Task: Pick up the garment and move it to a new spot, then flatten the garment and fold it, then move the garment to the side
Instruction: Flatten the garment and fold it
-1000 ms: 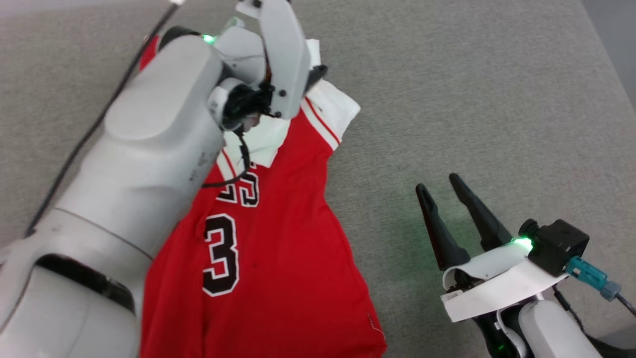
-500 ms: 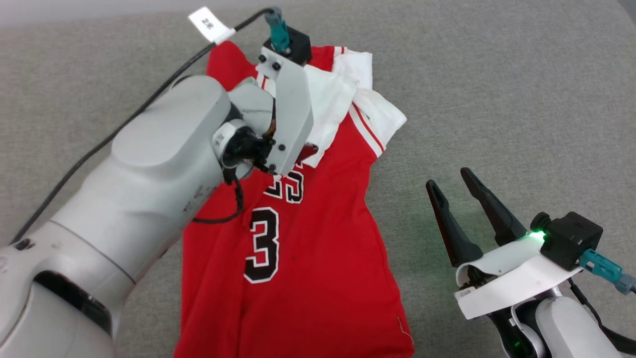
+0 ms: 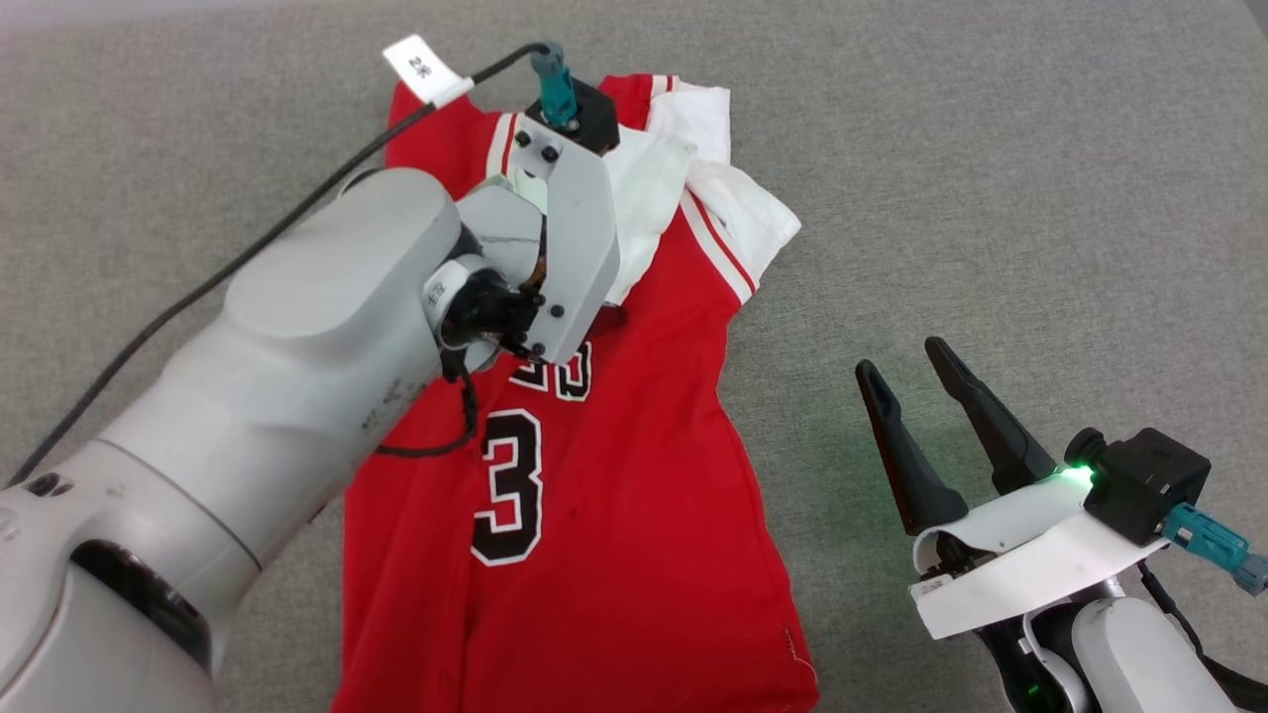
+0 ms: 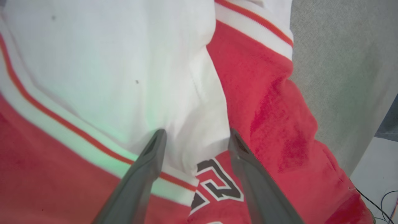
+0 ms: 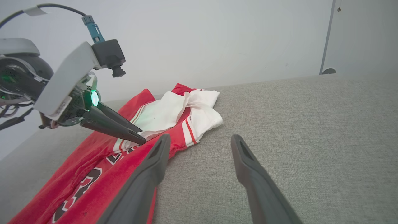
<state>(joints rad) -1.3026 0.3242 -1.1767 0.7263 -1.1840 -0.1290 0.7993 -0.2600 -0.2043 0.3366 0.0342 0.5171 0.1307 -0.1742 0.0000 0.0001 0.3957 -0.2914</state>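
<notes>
garment lies spread on the grey fabric surface, with the left gripper poised over its collar end, jaws wide.
left arm comes in from the lower left of the head view, pale forearm crossing the garment's left edge, wrist bent so the two dark fingers slant down at the folded-in white sleeve, right by the striped trim and just above the black number. the fingers are spread apart with nothing pinched between them; whether the tips press the cloth, i can't tell. right gripper hovers off to the garment's right, apart from it over bare grey fabric, fingers pointing up the head view, splayed wide and empty. the garment's top end is rumpled, and its red body runs to the bottom edge.
</notes>
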